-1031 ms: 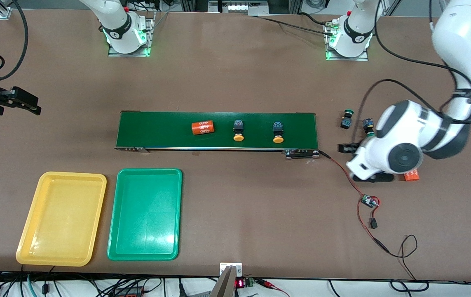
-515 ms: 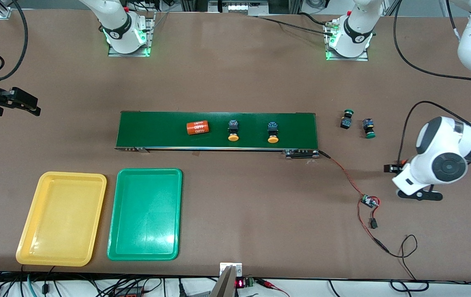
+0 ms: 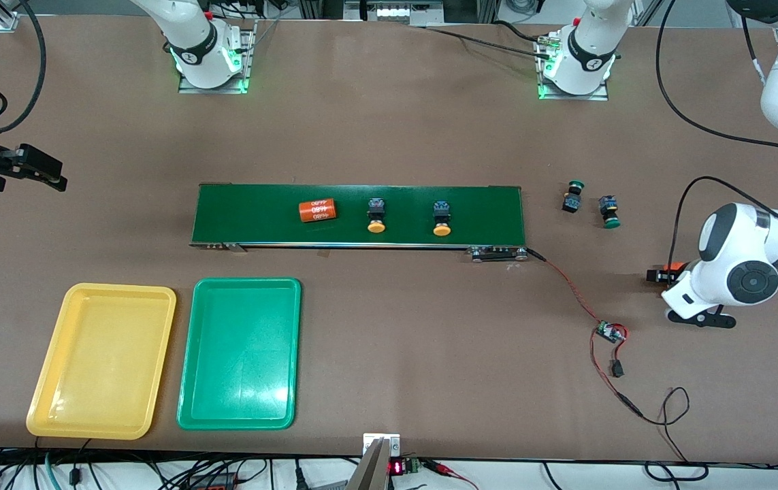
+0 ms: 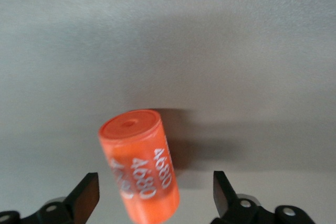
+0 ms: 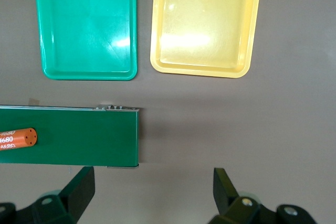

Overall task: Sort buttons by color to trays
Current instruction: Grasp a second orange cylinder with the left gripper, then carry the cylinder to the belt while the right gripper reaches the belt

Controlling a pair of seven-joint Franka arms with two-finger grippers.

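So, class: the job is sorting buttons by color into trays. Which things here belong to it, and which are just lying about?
Belong to the job:
- two yellow-capped buttons on the belt
- two green-capped buttons on the table
- yellow tray
- green tray

Just lying about:
- orange cylinder on the belt
- second orange cylinder between the left gripper's open jaws
- small circuit board with wires

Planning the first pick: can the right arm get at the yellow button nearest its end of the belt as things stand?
Probably yes. The right gripper hangs open, holding nothing, and only an orange cylinder lies on the belt before that yellow button, whose top is uncovered.
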